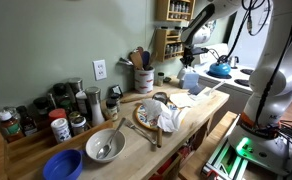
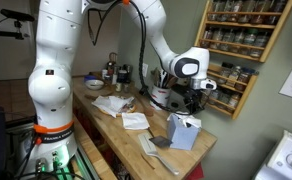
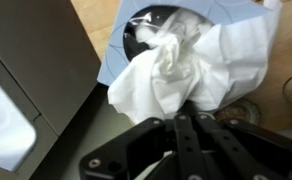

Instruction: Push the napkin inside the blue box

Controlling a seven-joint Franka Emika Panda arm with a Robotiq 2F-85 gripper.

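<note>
A light blue box [image 2: 184,135] stands at the end of the wooden counter; it also shows in an exterior view [image 1: 191,81]. A white crumpled napkin [image 3: 191,65] sticks out of the box's round opening [image 3: 136,35] and spills over its rim. It shows as a white tuft [image 2: 182,120] on top of the box. My gripper [image 3: 181,120] hovers just above the box and napkin, with its fingers pressed together and their tips at the napkin's edge. It shows in both exterior views [image 2: 193,102] [image 1: 189,62].
Loose napkins [image 2: 134,121] and a spatula [image 2: 158,160] lie on the counter. A plate with a cloth [image 1: 158,116], a white bowl [image 1: 104,146], a blue bowl [image 1: 62,165], spice jars [image 1: 58,125] and a utensil holder [image 1: 143,78] stand along it. A spice rack [image 2: 241,40] hangs on the wall.
</note>
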